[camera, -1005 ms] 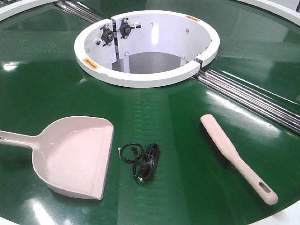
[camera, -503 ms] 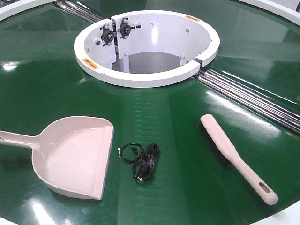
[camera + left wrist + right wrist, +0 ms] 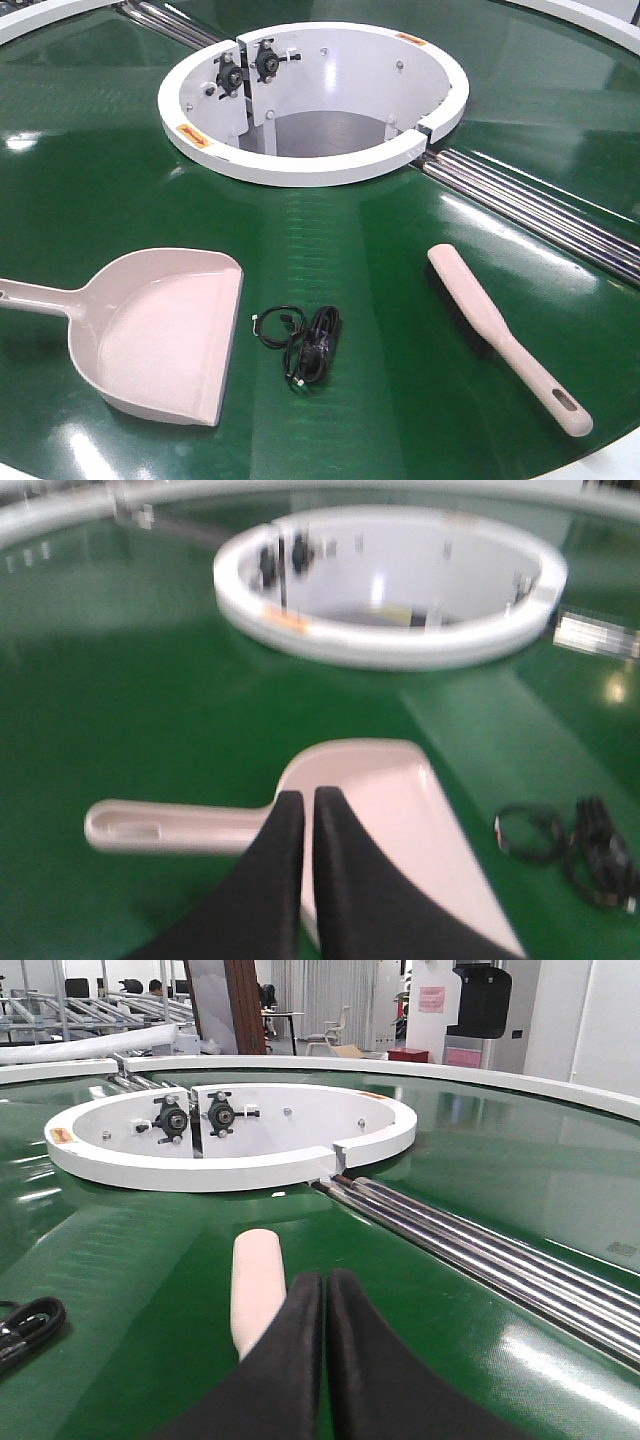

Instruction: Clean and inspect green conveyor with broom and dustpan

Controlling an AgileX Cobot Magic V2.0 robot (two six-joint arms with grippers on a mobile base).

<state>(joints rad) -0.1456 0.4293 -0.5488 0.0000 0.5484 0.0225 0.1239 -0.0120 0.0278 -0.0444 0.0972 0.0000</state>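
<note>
The green conveyor [image 3: 90, 180] rings a white circular opening [image 3: 312, 100]. On it at front left lies the beige-pink dustpan [image 3: 165, 335], handle pointing left. The pale broom [image 3: 505, 335] lies at front right, slotted handle end nearest. Neither gripper shows in the front view. In the left wrist view my left gripper [image 3: 308, 798] is shut and empty, held high and short of the dustpan [image 3: 390, 810], pointing out toward it. My right gripper [image 3: 325, 1280] is shut and empty short of the broom [image 3: 255, 1285], whose rounded tip shows just left of the fingers.
A coiled black cable [image 3: 305, 342] lies between dustpan and broom. Shiny metal rollers [image 3: 540, 205] cross the belt at right and again at back left [image 3: 165, 22]. The belt's white outer rim [image 3: 610, 460] runs along the near right corner.
</note>
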